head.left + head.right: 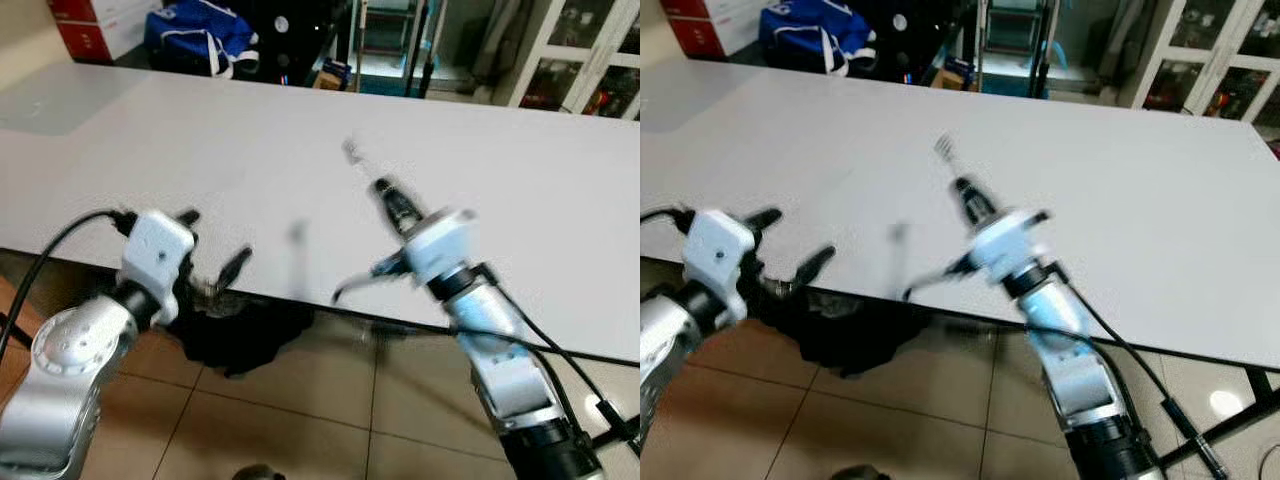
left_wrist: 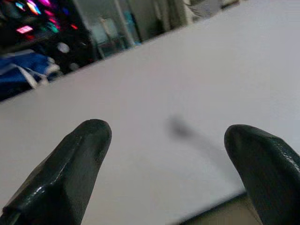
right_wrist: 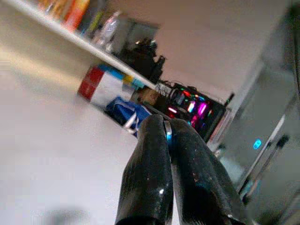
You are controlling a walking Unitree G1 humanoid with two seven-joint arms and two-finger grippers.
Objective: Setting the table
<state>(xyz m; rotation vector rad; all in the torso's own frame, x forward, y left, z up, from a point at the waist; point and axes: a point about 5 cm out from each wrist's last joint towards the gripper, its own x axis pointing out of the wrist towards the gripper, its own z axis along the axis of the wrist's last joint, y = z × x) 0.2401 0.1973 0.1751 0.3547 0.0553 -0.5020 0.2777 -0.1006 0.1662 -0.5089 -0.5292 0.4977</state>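
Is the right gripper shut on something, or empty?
Shut on a thin metal utensil; right gripper has its fingers pressed together around it above the white table.

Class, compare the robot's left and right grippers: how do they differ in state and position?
The left gripper is open and holds nothing; the right gripper is shut on a fork. The left sits at the table edge; the right reaches further over it. Both have black fingers.

Two silver arms with white wrist blocks, black cables, glossy black fingers (image 2: 75,168); perforated left elbow.
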